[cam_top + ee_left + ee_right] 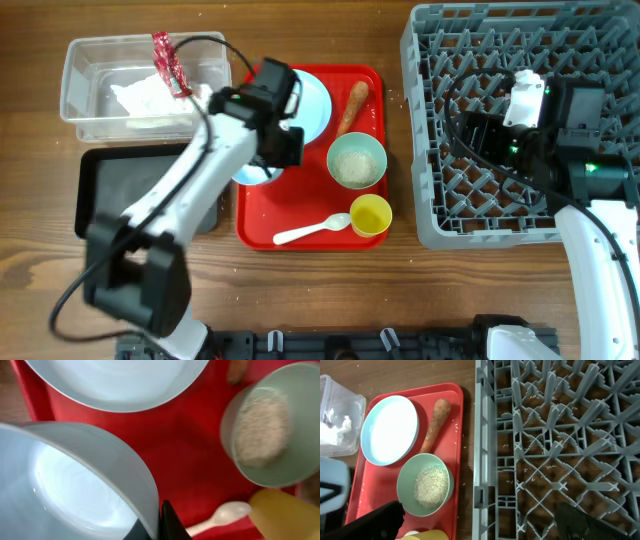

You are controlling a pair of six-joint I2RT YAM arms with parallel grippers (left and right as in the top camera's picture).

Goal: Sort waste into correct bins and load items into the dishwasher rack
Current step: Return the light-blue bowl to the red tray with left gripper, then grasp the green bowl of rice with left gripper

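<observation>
Closest to the left wrist camera, the small light blue bowl (75, 490) fills the lower left of that view. Its wall sits pinched between the dark fingers (167, 522) of the left end effector (155, 529), which is closed on the bowl's rim. From overhead the bowl hangs over the left edge of the red tray (300, 200); whether it touches the tray cannot be told.

On the tray the light blue plate (312, 105) lies at the back, with the carrot (352, 105) just beside it on the right. Nearer the front stands the pale green bowl (357, 160), holding white grains (355, 165). The yellow cup (371, 215) stands below it, and the white plastic spoon (310, 232) lies beside the cup.

Left of the tray on the desk (300, 290), the clear plastic tub (75, 90) holds white tissue (140, 95), and the red foil wrapper (168, 65) stands up against its rear rim. The black tub (100, 180) sits in front of it.

On the right, the right end effector (479, 510) hovers over the grey dishwasher rack (440, 215) with its fingers spread wide, holding nothing. Scattered grains lie among the rack's pegs.
</observation>
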